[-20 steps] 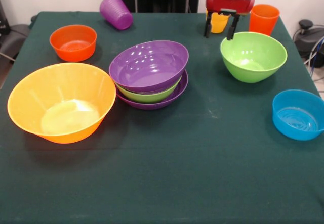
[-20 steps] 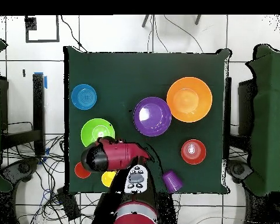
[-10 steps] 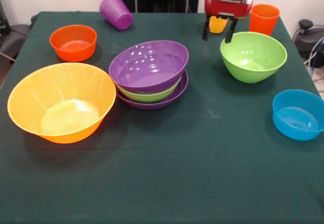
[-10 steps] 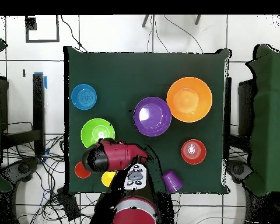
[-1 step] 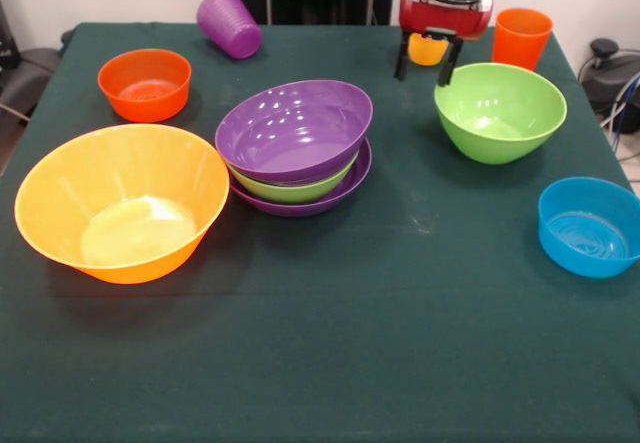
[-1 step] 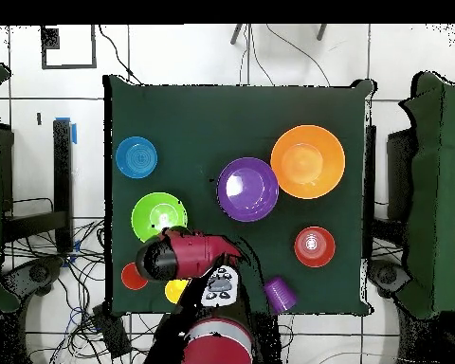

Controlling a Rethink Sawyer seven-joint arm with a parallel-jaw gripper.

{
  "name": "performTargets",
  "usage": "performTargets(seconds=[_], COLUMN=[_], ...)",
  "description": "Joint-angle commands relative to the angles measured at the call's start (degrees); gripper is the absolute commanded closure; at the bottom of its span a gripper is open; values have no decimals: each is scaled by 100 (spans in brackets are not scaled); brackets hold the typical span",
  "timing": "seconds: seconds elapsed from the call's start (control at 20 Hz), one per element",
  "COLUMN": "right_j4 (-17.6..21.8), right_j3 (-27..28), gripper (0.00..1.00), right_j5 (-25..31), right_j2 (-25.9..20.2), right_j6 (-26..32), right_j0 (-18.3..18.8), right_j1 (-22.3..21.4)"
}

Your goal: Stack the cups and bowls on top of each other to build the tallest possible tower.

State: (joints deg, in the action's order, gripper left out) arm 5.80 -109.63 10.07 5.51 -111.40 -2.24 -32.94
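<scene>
On my feed the green table (image 5: 330, 363) carries everything, and the biggest piece on it is the very large yellow-orange bowl (image 5: 122, 201), upright near the front-left. Just beside it sits the tower (image 5: 296, 148): a purple bowl at the bottom, a green bowl inside that, and a second purple bowl tilted on top. A lone green bowl (image 5: 500, 111) stands well apart to the right, with the small blue bowl (image 5: 590, 226) nearer the camera. The small red-orange bowl (image 5: 145, 84) sits far left. The ribbed purple cup (image 5: 229, 24) lies on its side at the back; the orange-red cup (image 5: 522, 38) stands upright. I see the gripper (image 5: 428, 58) with its fingers spread, in front of a yellow-orange cup (image 5: 428, 50).
</scene>
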Motion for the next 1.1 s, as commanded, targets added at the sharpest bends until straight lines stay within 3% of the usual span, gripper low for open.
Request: performTargets(seconds=[0.05,0.25,0.7,1.1], right_j4=[-198,-346,-769,-1070], right_j3=[-215,-260,140,628], gripper=[0,0,0,0], right_j5=[-142,290,934,805], right_j2=[-262,-433,-342,-92], right_j6=[-1019,-969,-1004,-1072], right_j0=[-222,-198,-513,-901], right_j1=[-263,-676,-831,-393])
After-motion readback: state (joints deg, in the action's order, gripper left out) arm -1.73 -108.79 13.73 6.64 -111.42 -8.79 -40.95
